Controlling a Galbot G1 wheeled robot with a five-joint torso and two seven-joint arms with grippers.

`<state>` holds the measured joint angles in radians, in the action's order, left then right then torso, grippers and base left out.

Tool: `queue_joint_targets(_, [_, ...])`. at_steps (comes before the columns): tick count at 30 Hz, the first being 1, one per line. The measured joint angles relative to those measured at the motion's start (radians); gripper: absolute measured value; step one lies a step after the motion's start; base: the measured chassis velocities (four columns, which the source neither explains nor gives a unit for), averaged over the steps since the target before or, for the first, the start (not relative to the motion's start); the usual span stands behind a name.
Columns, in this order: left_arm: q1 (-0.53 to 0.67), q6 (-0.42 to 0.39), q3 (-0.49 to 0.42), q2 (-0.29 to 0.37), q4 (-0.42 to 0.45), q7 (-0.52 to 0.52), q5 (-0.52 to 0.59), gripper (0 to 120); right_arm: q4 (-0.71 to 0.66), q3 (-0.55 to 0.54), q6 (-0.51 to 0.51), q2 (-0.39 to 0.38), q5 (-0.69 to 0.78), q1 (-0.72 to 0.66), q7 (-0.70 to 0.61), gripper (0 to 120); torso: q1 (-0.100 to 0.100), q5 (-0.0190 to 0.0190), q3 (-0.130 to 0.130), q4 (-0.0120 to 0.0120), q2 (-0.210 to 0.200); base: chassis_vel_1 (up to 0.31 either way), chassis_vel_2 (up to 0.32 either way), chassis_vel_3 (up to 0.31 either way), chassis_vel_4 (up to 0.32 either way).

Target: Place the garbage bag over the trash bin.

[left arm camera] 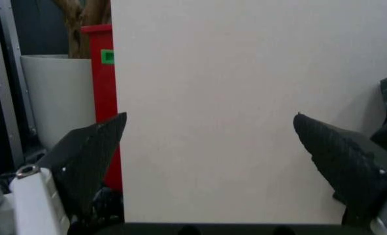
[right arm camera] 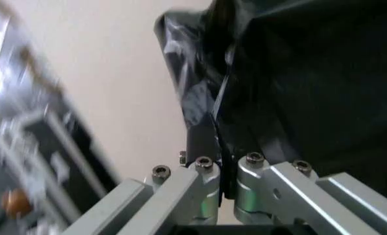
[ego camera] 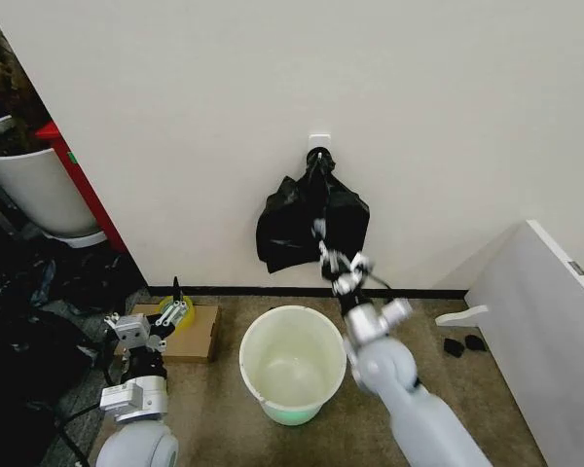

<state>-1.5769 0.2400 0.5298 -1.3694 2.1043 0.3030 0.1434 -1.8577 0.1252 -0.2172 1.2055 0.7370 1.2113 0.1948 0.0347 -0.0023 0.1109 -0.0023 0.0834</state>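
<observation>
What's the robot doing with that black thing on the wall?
The robot's right claw is shut on the crinkly black plastic garbage bag, which hangs from a small white wall hook. The round white plastic trash bin sits empty on the floor below. Its left claw waits open, low at the left.

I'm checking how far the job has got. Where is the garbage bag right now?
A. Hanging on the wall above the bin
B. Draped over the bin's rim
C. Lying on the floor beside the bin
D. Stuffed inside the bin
A: the garbage bag hangs from a wall hook, above the open trash bin, with the right claw shut on it.
</observation>
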Motion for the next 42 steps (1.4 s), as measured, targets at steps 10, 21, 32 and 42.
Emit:
queue_joint_targets(10, [0.008,0.001,-0.007,0.003,-0.004,0.002,0.001,100,0.044,0.029,-0.093,-0.089,-0.139,0.149,0.167,0,0.0,0.0,0.0,0.0001,0.0,0.0,0.0,0.0,0.0])
queue_joint_targets(21, [0.007,0.0,-0.003,0.003,0.006,0.003,0.001,100,0.234,0.098,-0.248,-0.077,-0.311,0.14,0.565,0,0.0,-0.0001,0.0,0.0001,0.0,0.0,0.0,0.0,0.0])
queue_joint_targets(32, [-0.002,-0.002,-0.001,-0.005,0.012,0.004,-0.003,100,0.32,0.13,-0.357,-0.058,-0.407,0.08,0.619,0,0.0,-0.0002,0.0,0.0001,0.0,0.0,0.0,0.0,0.0])
queue_joint_targets(42, [0.001,-0.006,-0.007,-0.018,0.01,0.004,-0.012,100,0.278,0.166,-0.436,-0.059,-0.274,0.067,0.727,33,0.0,-0.0002,0.0,0.0001,0.0,0.0,0.0,0.0,0.0])
